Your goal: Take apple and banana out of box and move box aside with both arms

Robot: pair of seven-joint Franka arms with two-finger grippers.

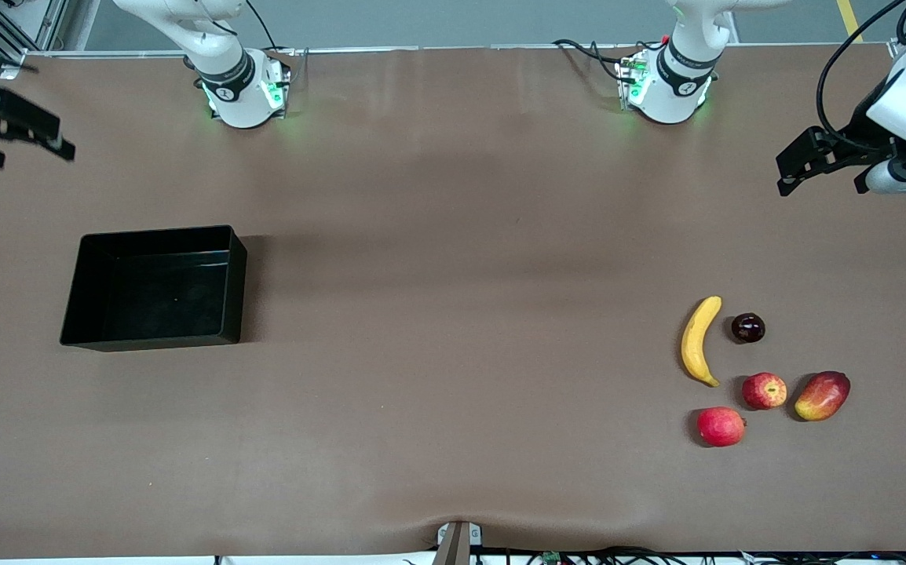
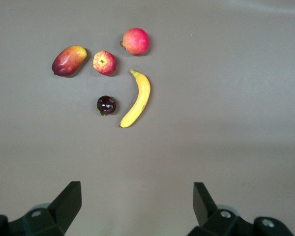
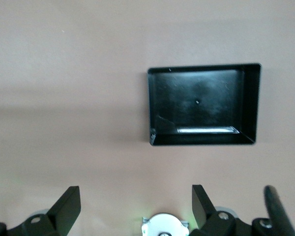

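Note:
The yellow banana (image 1: 699, 341) (image 2: 137, 101) and the small red apple (image 1: 765, 391) (image 2: 104, 62) lie on the brown table toward the left arm's end. The black box (image 1: 238, 290) (image 3: 253, 103) stands empty toward the right arm's end. My left gripper (image 1: 822, 176) (image 2: 137, 196) hangs open and empty high over the table's edge at its own end, with the fruits in its wrist view. My right gripper (image 1: 29, 153) (image 3: 136, 199) hangs open and empty over its end of the table, apart from the box.
Beside the banana lie a dark maroon fruit (image 1: 747, 327), a plain red round fruit (image 1: 721, 426) and an oval red-yellow mango (image 1: 822, 395). Both arm bases (image 1: 245, 90) (image 1: 666, 86) stand along the table edge farthest from the front camera.

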